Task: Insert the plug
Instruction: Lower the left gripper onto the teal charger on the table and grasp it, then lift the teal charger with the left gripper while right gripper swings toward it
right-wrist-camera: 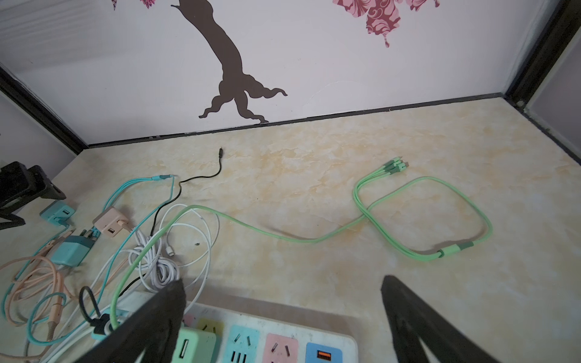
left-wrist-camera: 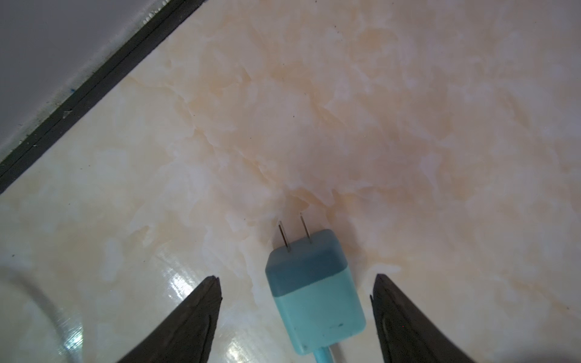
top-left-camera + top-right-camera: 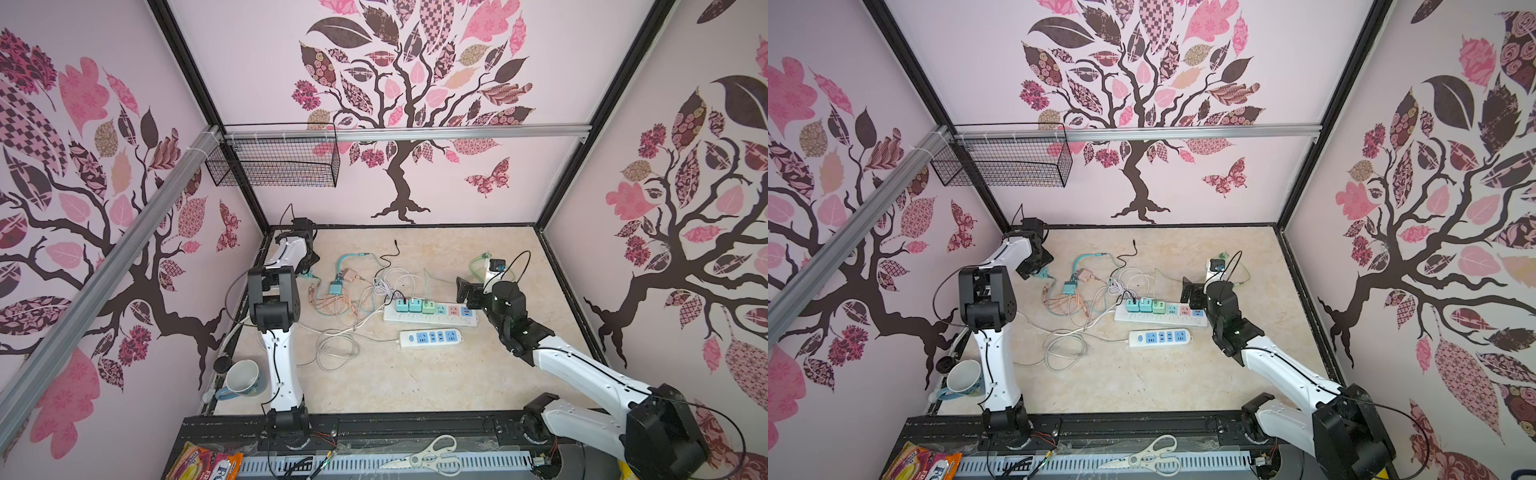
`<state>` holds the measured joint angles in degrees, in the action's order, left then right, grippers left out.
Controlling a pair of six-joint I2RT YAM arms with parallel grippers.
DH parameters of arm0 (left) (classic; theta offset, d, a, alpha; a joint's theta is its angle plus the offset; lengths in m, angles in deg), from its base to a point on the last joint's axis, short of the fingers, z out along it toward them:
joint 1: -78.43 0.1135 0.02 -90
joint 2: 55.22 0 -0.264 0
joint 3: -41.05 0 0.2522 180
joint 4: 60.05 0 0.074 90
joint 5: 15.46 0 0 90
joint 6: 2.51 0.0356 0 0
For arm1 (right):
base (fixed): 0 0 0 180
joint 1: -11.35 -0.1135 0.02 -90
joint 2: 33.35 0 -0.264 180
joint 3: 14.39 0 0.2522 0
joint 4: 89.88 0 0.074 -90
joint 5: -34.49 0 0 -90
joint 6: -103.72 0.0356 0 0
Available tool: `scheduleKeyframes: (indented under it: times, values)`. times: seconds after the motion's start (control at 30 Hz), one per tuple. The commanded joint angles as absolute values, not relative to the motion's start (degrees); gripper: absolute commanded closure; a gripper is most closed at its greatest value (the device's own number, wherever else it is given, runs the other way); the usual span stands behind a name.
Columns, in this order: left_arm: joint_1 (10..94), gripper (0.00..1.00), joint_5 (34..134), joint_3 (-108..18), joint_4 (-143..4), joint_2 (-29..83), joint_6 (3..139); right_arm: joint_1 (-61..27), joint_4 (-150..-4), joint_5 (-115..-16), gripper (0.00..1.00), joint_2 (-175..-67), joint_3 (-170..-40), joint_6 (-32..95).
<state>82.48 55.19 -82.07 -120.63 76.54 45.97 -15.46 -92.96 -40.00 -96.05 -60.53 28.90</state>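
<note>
A teal plug (image 2: 314,292) with two metal prongs lies flat on the marble-look table near the far left corner. My left gripper (image 2: 297,277) straddles it, open, with a gap on each side of the plug. Both top views show this gripper (image 3: 309,268) low over the plug (image 3: 1043,273). A white power strip (image 1: 342,341) with coloured sockets lies right of centre, with three plugs in its left sockets. My right gripper (image 1: 283,280) hovers open over the strip's right end (image 3: 471,322), holding nothing.
A second white strip (image 3: 430,337) with blue sockets lies in front of the first. Tangled cables, a pink plug (image 3: 351,274) and another teal plug (image 3: 336,287) sit between the arms. A green cable (image 1: 424,217) loops at the far right. A mug (image 3: 241,380) stands front left.
</note>
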Motion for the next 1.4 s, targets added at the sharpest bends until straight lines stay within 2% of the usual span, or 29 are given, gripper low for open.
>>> scheduleKeyframes:
  times: [0.0,0.27,0.6,0.77,0.9,1.07,1.27,1.37]
  values:
    - [83.04,0.23,55.53,-87.13,-121.92,78.78,44.94,-15.19,-92.20,-40.98,0.00,-94.19,-60.43,28.79]
    - [84.31,0.31,58.04,-87.37,-122.06,81.69,42.83,-15.19,-92.20,-41.62,0.00,-94.37,-60.32,28.84]
    - [84.40,0.47,60.30,-81.61,-118.84,79.15,43.78,-15.20,-92.08,-42.14,0.00,-94.09,-60.43,28.86]
    - [84.45,0.60,61.77,-81.19,-118.56,78.92,44.42,-15.20,-91.94,-42.24,0.00,-93.63,-60.40,28.75]
    - [84.41,0.79,63.53,-78.96,-116.61,76.95,45.56,-15.20,-91.77,-42.15,0.00,-93.39,-60.49,28.97]
    - [84.40,0.98,70.31,-69.12,-105.71,69.42,48.81,-15.20,-92.09,-42.00,0.00,-93.34,-60.48,30.83]
    - [84.41,1.00,75.62,-61.65,-98.82,60.41,49.80,-15.24,-92.20,-44.44,0.00,-94.21,-61.75,33.29]
    - [84.28,1.00,81.53,-59.33,-96.39,56.27,49.47,-15.19,-92.03,-46.74,0.00,-94.59,-62.76,33.76]
